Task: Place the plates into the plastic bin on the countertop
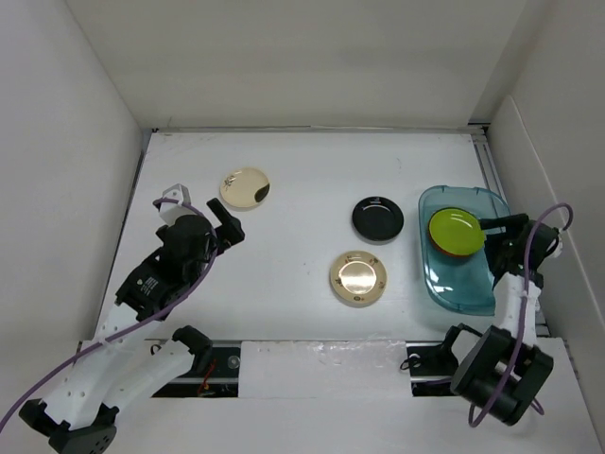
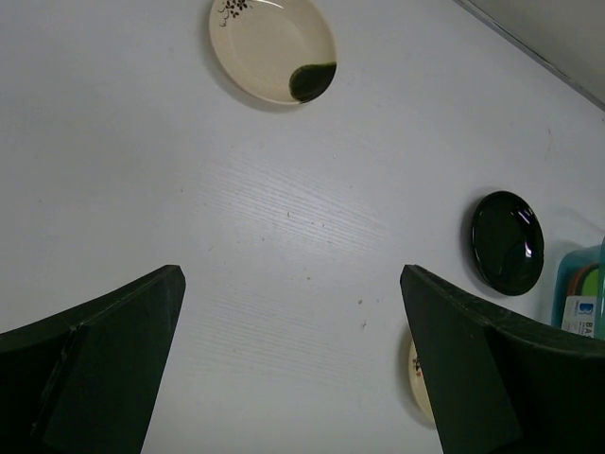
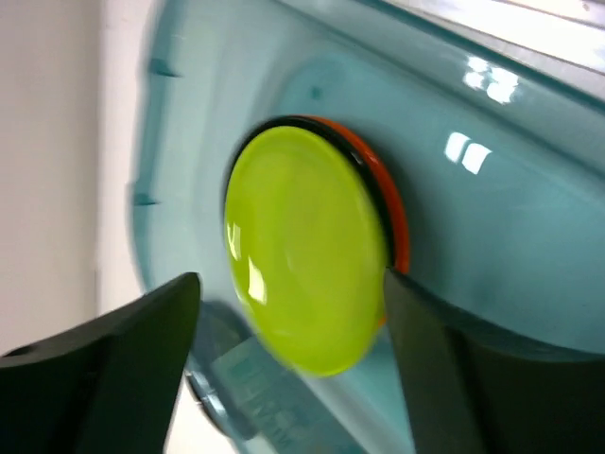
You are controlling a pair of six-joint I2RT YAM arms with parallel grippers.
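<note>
Though cropped, the plastic bin (image 2: 568, 271) label (image 2: 581, 317) begins "BA".

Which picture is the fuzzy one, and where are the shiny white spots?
Right wrist view: fuzzy all over, the lime green plate smeared at its edges, white glare patches on the plastic bin. Top view: sharp, a bright sheen on the gold plate. Left wrist view: sharp, small glints on the black plate.
</note>
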